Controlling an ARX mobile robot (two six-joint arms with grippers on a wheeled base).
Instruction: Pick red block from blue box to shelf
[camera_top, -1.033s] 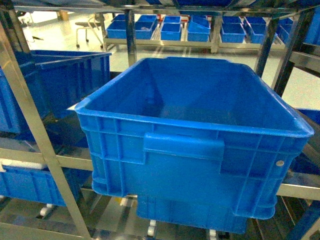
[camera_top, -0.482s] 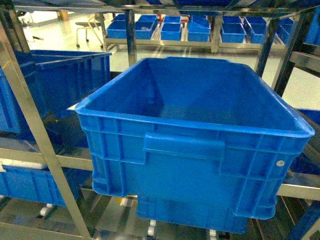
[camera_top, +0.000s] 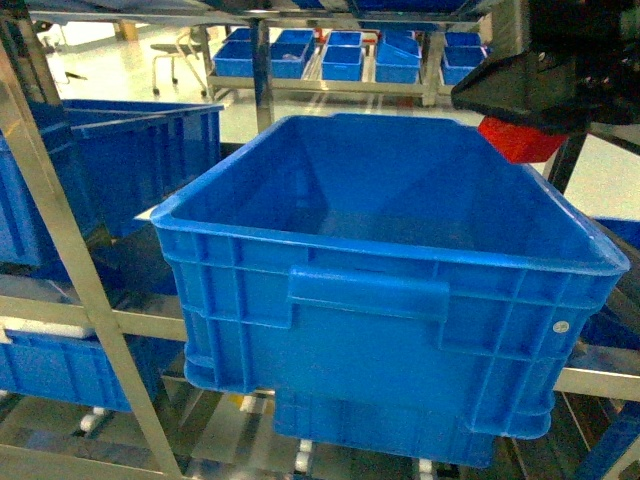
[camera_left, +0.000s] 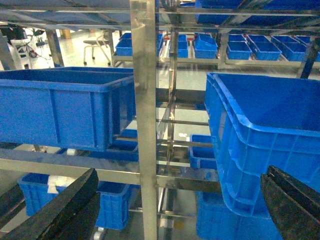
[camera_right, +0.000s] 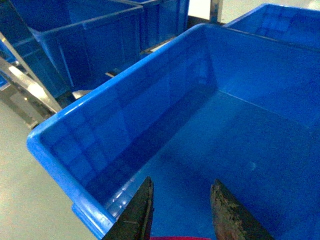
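The red block (camera_top: 520, 138) hangs at the top right of the head view, under my dark right gripper (camera_top: 540, 95), which is shut on it. It is above the far right rim of a big bright blue ribbed crate (camera_top: 400, 330) resting on the shelf (camera_top: 60, 250). In the right wrist view only a thin strip of the red block (camera_right: 200, 238) shows at the bottom edge, between the fingers of my right gripper (camera_right: 182, 181), over the crate's bare floor (camera_right: 240, 145). My left gripper (camera_left: 181, 172) stands wide open before a steel upright of the shelf (camera_left: 146, 100).
A second ribbed crate (camera_top: 130, 160) sits on the same tier to the left, and also shows in the left wrist view (camera_left: 65, 107). More crates (camera_top: 60, 370) stand on the lower tier. Steel crossbars (camera_left: 115, 172) and uprights (camera_top: 555, 130) frame each bay. Distant racks hold small blue bins (camera_top: 345, 60).
My right gripper with the red block has come into the head view at the top right, over the crate's far rim. Nothing else has moved.
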